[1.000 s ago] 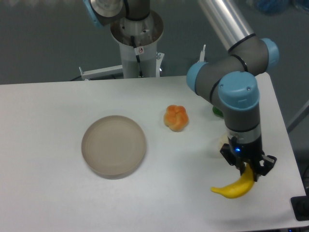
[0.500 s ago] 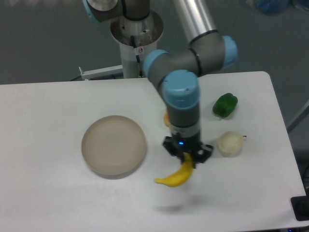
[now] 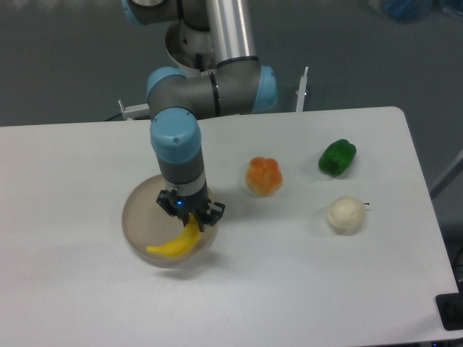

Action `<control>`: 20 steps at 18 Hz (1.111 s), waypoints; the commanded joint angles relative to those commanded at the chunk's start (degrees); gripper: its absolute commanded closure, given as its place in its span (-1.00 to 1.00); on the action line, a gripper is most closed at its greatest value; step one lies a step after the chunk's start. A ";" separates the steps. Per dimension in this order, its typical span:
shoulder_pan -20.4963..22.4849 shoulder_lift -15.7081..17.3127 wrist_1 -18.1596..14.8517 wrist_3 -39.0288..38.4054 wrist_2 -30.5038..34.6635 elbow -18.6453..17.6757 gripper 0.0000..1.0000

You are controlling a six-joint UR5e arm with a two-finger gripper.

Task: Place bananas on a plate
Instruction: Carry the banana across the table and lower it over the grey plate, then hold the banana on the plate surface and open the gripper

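Since a moment ago the arm has swung from the middle of the bench over to the left side, carrying the banana (image 3: 175, 244) with it, and now the gripper (image 3: 192, 219) hangs over the plate (image 3: 137, 210) with its fingers squeezed tight on the banana's top end. Whether the banana's low end touches the plate, I cannot tell. Near the middle sits the orange fruit, and over toward the right edge the green pepper (image 3: 337, 157) and the pale round thing (image 3: 344, 215), all apart from each other on the white bench (image 3: 289, 289).
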 joint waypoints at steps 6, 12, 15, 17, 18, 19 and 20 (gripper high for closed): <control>-0.44 -0.44 0.18 0.80 0.26 -1.58 0.54; -0.70 -2.19 0.26 1.58 0.53 -0.88 0.53; -0.88 -3.25 0.35 1.50 0.53 -0.18 0.52; -0.88 -3.43 0.35 1.50 0.53 -0.26 0.52; -0.88 -3.43 0.35 1.58 0.44 -0.27 0.52; -0.88 -3.60 0.35 1.59 0.44 -0.18 0.51; -0.88 -3.60 0.35 1.59 0.53 -0.18 0.47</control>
